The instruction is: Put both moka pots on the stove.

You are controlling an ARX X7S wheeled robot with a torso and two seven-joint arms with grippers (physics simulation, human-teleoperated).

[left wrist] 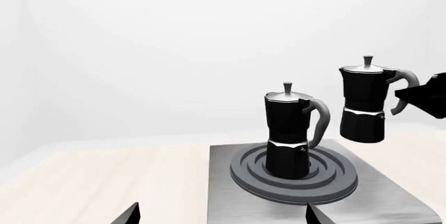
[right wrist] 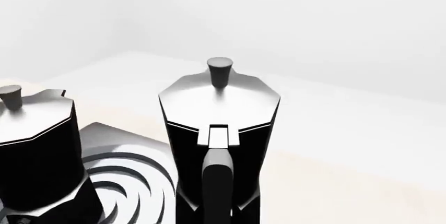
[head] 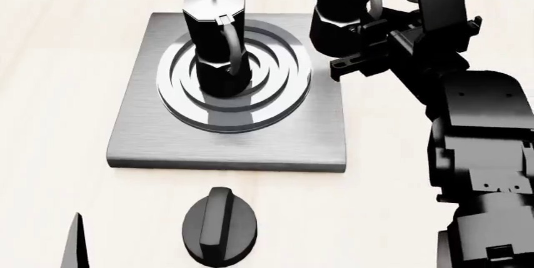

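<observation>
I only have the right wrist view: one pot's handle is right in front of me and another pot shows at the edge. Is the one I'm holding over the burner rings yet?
Observer: Not yet. In the head view the held pot, gripped at its handle by the right hand, hangs by the stove's far right corner, outside the rings.
Operator: Where does the other pot sit?
Observer: The standing pot is upright on the middle of the rings, with its handle toward the robot.
Operator: And my left hand?
Observer: The left hand is open and empty, facing the stove.
</observation>
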